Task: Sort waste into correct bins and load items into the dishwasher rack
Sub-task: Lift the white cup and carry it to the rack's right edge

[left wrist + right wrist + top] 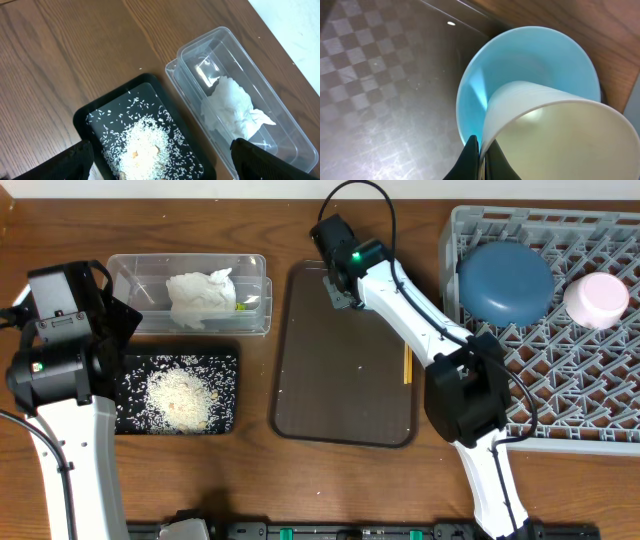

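Wooden counter [250, 220] all round; the right jaws are pinched tight on the rim of a white cup, above the small light-blue bowl [530, 60] at the brown serving tray [340, 380]. Left jaws gape wide, empty, above the rice [145, 145] in the black tray [82, 117].

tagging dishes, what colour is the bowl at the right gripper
Light blue; the bowl shows best in the right wrist view.

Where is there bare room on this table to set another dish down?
Free: the lattice of the grey rack nearer the robot than the dark-blue bowl and pinkish bowl, and the near half of the brown tray. Crowded: rice covers the black tray, a napkin sits in the clear tub, and the right gripper holds a white cup above the light-blue bowl at the brown tray's far end.
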Controlling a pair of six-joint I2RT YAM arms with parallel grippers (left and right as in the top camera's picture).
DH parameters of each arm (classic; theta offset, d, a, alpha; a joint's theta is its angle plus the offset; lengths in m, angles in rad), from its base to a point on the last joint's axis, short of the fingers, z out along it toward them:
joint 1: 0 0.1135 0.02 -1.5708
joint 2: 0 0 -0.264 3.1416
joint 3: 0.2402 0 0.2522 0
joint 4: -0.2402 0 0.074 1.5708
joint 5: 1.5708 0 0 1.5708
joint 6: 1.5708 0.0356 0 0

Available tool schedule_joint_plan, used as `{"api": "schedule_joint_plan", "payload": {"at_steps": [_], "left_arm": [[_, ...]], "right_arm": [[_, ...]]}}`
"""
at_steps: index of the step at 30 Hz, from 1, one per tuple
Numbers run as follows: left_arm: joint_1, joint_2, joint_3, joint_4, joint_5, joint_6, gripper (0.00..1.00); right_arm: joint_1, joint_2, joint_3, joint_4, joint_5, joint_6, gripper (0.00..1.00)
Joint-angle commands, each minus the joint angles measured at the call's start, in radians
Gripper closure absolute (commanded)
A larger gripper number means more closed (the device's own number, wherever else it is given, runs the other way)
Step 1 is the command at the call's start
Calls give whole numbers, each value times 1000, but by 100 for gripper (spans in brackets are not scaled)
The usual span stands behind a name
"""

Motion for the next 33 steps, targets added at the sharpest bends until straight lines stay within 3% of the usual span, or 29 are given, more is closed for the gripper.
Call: {"api": "schedule_joint_plan", "payload": {"at_steps": [1,9,14,17,24,33], "left_arm": [[6,4,-3,-3,-20,-13,10],[5,4,-3,-2,-20,-13,10],[6,4,-3,-3,-20,-13,10],[6,4,-3,-2,-20,-13,10],[5,4,-3,-2,-20,-13,10],[6,4,-3,-2,-20,-13,10]], "right_arm": [[-13,-124,90,-25,-17,26,99],[-162,-354,139,-193,-39,26,99],[-418,-457,139,-318,-149,26,99],[-642,-481,139,-342,-314,26,99],[-1106,-426,113,-267,-819,-4,99],[-1343,-238,72,-189,-1098,-143,99]]}}
